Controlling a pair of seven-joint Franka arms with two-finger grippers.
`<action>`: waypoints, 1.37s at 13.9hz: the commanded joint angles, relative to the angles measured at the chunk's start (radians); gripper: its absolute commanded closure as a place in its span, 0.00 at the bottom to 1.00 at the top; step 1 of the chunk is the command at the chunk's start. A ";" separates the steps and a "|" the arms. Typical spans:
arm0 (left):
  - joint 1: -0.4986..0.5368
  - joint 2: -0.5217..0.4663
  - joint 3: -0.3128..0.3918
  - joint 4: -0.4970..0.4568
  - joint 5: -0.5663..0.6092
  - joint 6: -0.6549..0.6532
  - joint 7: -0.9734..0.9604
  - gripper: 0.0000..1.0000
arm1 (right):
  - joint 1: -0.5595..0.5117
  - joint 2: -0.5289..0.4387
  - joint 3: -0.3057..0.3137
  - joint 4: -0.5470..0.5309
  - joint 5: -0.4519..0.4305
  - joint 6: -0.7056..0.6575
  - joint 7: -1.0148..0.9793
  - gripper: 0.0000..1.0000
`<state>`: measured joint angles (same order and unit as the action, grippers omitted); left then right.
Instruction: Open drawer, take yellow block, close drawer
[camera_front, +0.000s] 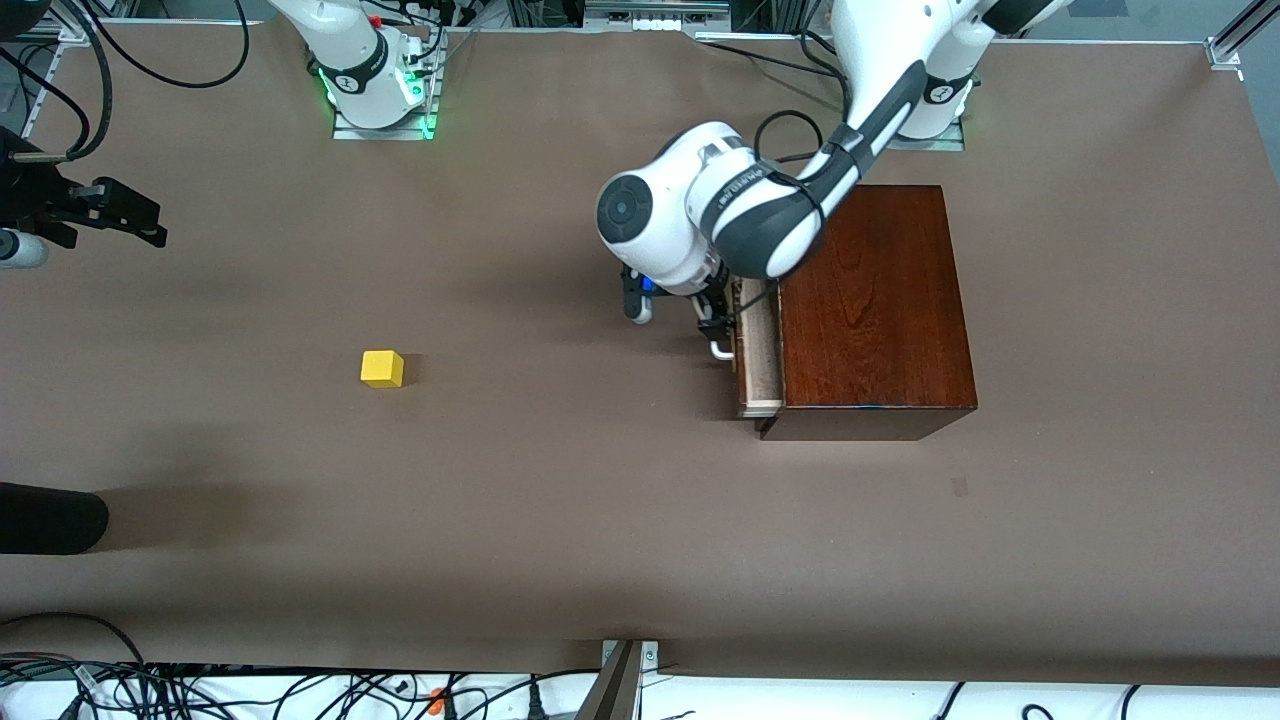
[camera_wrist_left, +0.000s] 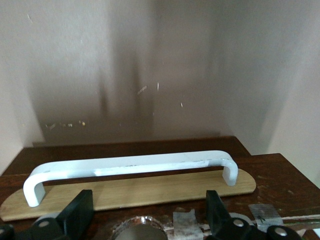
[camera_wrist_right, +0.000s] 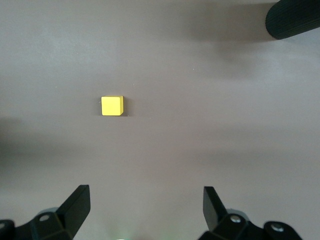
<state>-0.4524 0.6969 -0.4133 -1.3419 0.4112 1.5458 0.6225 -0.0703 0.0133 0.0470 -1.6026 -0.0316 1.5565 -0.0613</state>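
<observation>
Your left gripper (camera_front: 716, 322) sat right at the drawer's white handle (camera_wrist_left: 131, 167), its two fingers (camera_wrist_left: 76, 212) spread apart and standing clear of the bar on either side, clamped on nothing. You had the drawer (camera_front: 757, 350) pulled out only a little from the dark wooden box (camera_front: 875, 310); a thin strip of pale wood showed past the box's front. What lay inside that strip could not be seen, since the arm and the box top covered most of it. The yellow block (camera_front: 382, 368) was not in the drawer: it rested on the brown table (camera_front: 560, 520), well apart from the box, toward the right arm's end.

Your left arm came down from its base, bent at the elbow over the corner of the box, and turned its wrist low so the gripper faced the drawer front.

Your right gripper (camera_front: 120, 215) hung over the table at the right arm's end, fingers (camera_wrist_right: 75, 205) wide apart and holding nothing. Its wrist camera looked straight down on the block (camera_wrist_right: 112, 106), which lay well clear of the fingers. That arm waited.
</observation>
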 joint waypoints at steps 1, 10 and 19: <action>0.030 -0.027 -0.001 -0.028 0.034 -0.049 0.016 0.00 | -0.013 -0.003 0.016 0.013 -0.008 -0.019 -0.017 0.00; 0.049 -0.028 -0.004 -0.030 0.067 -0.101 0.000 0.00 | -0.013 -0.001 0.019 0.012 -0.001 -0.019 -0.017 0.00; -0.085 -0.043 -0.019 0.133 -0.069 -0.032 -0.696 0.00 | -0.011 -0.001 0.019 0.012 -0.001 -0.019 -0.017 0.00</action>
<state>-0.5377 0.6736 -0.4366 -1.2723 0.4035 1.5304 0.0999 -0.0702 0.0134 0.0547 -1.6027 -0.0315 1.5542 -0.0615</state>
